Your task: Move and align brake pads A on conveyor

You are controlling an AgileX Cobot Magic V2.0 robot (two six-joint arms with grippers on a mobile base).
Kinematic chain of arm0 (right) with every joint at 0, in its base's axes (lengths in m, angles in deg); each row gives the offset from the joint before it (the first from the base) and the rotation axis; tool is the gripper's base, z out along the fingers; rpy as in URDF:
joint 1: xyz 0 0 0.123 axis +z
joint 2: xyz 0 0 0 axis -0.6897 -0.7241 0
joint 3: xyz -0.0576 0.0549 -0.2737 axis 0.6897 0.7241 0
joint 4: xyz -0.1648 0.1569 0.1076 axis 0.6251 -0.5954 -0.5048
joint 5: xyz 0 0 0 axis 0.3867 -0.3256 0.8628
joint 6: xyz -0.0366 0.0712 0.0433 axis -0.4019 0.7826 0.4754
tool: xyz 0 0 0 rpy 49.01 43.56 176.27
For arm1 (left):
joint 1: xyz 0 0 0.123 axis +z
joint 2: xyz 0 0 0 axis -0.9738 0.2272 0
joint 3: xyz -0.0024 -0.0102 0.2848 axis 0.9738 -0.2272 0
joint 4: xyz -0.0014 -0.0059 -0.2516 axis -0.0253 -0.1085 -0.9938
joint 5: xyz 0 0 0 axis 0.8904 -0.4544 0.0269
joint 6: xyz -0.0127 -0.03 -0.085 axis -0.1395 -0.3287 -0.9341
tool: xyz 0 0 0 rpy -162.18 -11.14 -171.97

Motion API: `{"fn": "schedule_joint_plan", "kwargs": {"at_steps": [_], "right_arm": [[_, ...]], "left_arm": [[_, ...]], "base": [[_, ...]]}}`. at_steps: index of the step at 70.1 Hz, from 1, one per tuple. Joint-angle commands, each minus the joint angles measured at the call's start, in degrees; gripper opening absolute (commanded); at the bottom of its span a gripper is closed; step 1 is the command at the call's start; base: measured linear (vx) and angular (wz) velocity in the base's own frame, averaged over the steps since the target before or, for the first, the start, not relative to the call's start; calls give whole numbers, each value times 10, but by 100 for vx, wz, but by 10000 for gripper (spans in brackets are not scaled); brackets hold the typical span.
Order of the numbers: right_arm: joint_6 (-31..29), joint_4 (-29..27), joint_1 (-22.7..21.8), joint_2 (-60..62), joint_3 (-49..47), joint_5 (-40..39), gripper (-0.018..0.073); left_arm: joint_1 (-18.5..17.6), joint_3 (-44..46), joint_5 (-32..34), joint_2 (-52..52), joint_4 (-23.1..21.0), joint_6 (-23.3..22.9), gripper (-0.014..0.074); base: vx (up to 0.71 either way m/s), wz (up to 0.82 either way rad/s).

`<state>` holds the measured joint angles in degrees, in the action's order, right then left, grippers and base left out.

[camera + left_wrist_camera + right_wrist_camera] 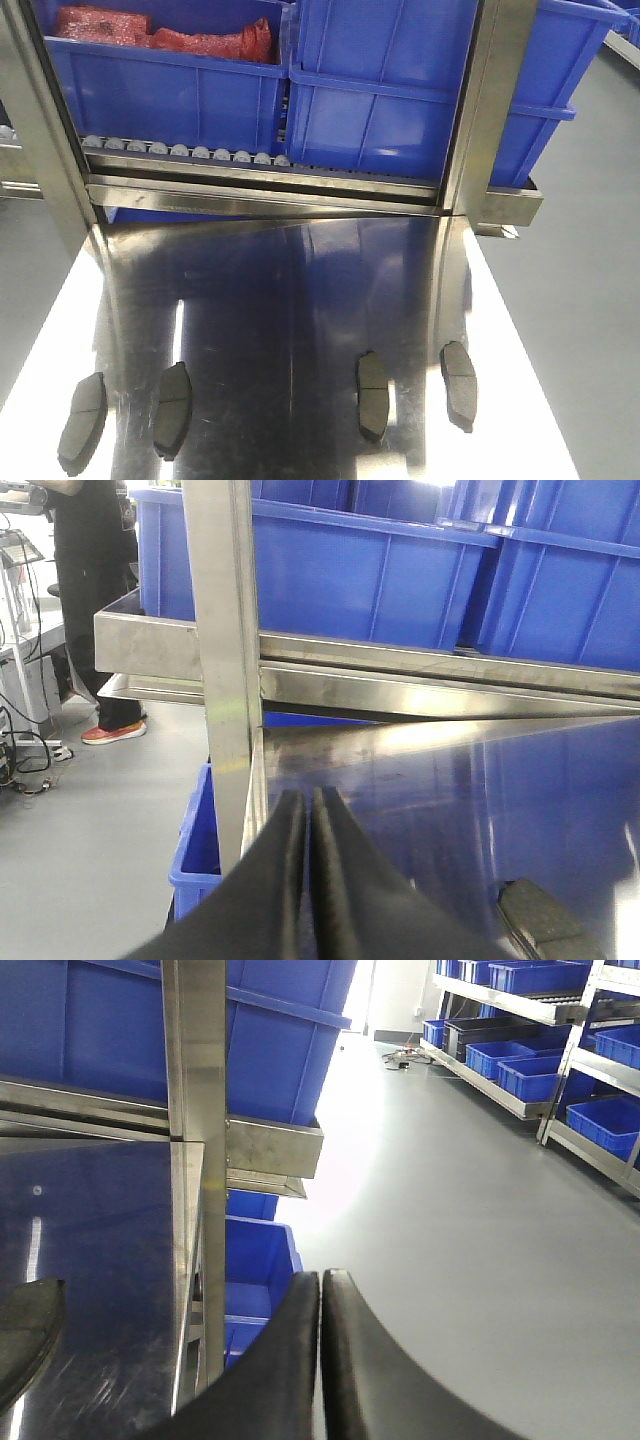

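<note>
Several brake pads A, flat dark grey oblongs, lie in a row near the front edge of the shiny steel tabletop (pixel 300 300): two at the left (pixel 82 420) (pixel 172 408) and two at the right (pixel 372 394) (pixel 459 384). The conveyor is behind the table. Neither gripper shows in the front view. My left gripper (pixel 308 798) is shut and empty over the table's left edge, with one pad (pixel 545 920) to its lower right. My right gripper (pixel 321 1278) is shut and empty beyond the table's right edge, with a pad (pixel 25 1335) at far left.
Blue bins (pixel 380 90) stand on a rack behind the table, one holding red bags (pixel 200 40), above a row of small rollers (pixel 190 152). Steel posts (pixel 40 130) (pixel 485 110) flank the table. A person (pixel 90 600) stands at left. Shelves of blue bins (pixel 540 1050) line the right.
</note>
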<state>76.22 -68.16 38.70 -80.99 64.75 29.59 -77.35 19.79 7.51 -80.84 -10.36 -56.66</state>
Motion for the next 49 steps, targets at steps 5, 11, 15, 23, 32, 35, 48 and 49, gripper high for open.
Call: {"fn": "schedule_joint_plan", "kwargs": {"at_steps": [5, 11, 15, 23, 32, 35, 48, 49], "right_arm": [[-3, 8, -3, 7, 6, -41, -11], [-3, 8, -3, 7, 6, -41, -11], [-3, 8, -3, 7, 6, -41, -11], [-3, 8, -3, 7, 6, -41, -11], [-3, 8, -3, 7, 6, -41, -11], [-3, 8, -3, 7, 6, -41, -11], [-3, 8, -3, 7, 6, -41, -11], [-3, 8, -3, 7, 6, -41, -11]], "left_arm": [[0, -10, 43, -8, -4, -1, -6], [0, -10, 43, -8, -4, -1, -6], [0, -10, 43, -8, -4, -1, -6], [0, -10, 43, -8, -4, -1, -6], [0, -10, 43, -8, -4, -1, -6], [0, -10, 43, -8, -4, -1, -6], [0, -10, 43, -8, -4, -1, -6], [0, -10, 43, -8, -4, -1, -6]], "base": [[0, 0], [0, 0], [0, 0], [0, 0], [0, 0], [0, 0], [0, 0], [0, 0]]}}
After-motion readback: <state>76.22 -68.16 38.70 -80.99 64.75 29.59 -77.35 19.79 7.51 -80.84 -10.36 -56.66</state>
